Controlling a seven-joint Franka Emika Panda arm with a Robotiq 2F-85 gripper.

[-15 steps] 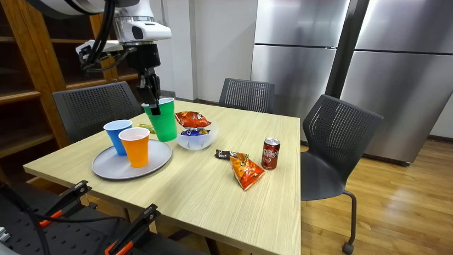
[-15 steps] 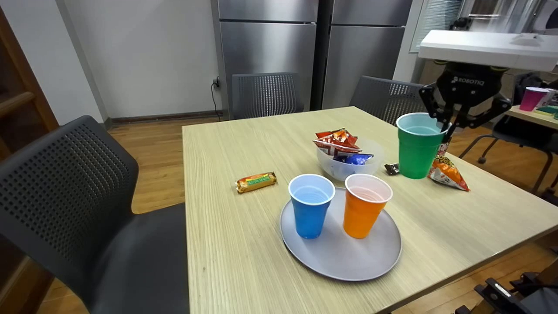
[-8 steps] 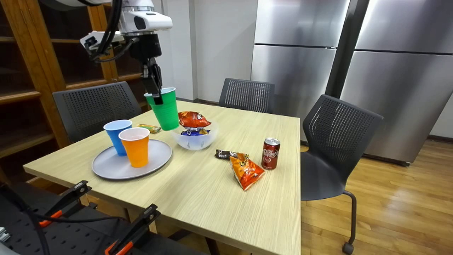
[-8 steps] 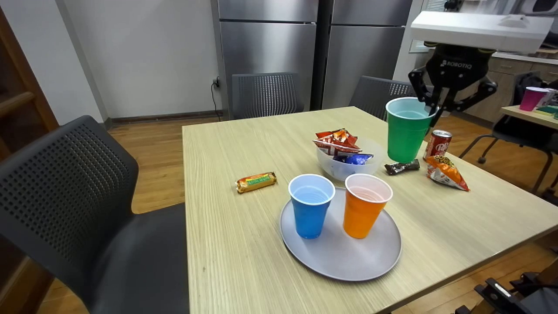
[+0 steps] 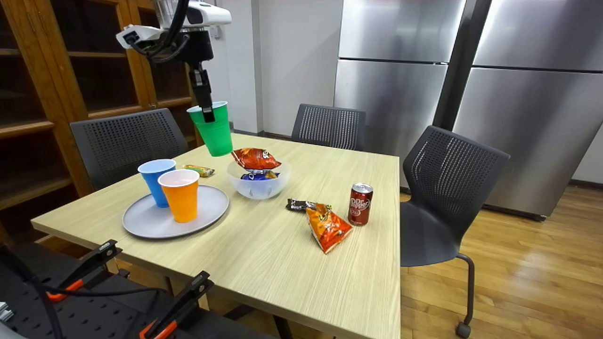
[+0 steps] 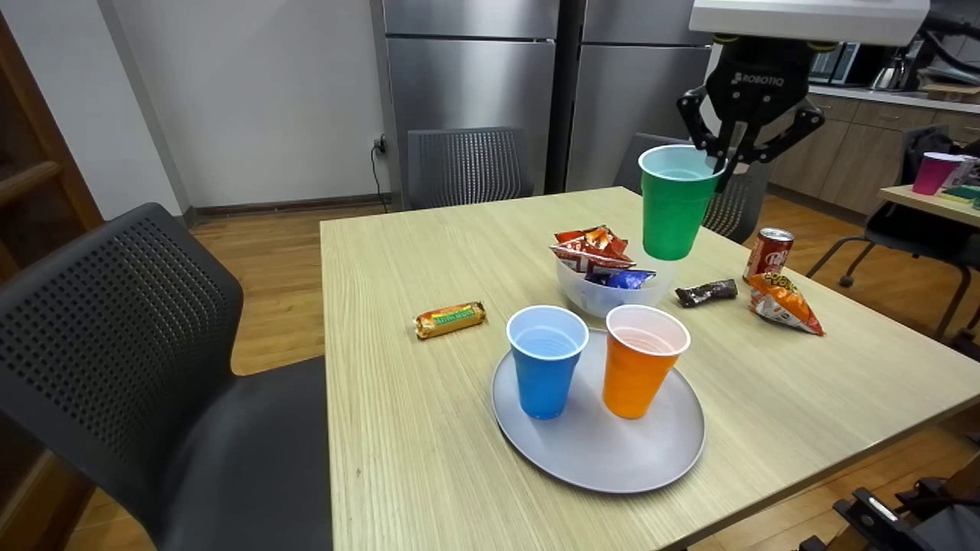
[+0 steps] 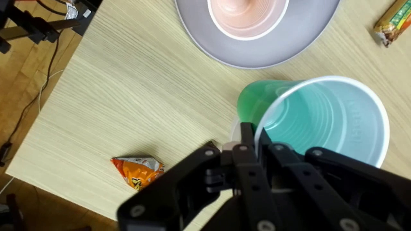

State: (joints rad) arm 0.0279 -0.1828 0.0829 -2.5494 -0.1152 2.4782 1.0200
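Observation:
My gripper (image 7: 257, 131) is shut on the rim of a green cup (image 7: 308, 118), one finger inside the cup and one outside. In both exterior views the green cup (image 6: 674, 214) hangs in the air, a little tilted, near the translucent bowl (image 6: 612, 301). That bowl holds red snack bags (image 5: 254, 159) and a blue packet (image 6: 628, 279). On the grey plate (image 6: 597, 467) stand a blue cup (image 6: 545, 375) and an orange cup (image 6: 639, 375). The wrist view shows the orange cup only from above, cut off at the top edge.
A soda can (image 5: 361, 205), an orange chip bag (image 5: 327, 228) and a dark candy bar (image 5: 299, 205) lie or stand together on the table (image 5: 264, 263). A gold-wrapped roll (image 6: 449, 319) rests beyond the plate. Chairs (image 5: 443, 197) surround the table.
The gripper and the green cup have risen. In an exterior view they have also shifted left, toward the bowl, uncovering the can and candy bar. Everything on the table has stayed put.

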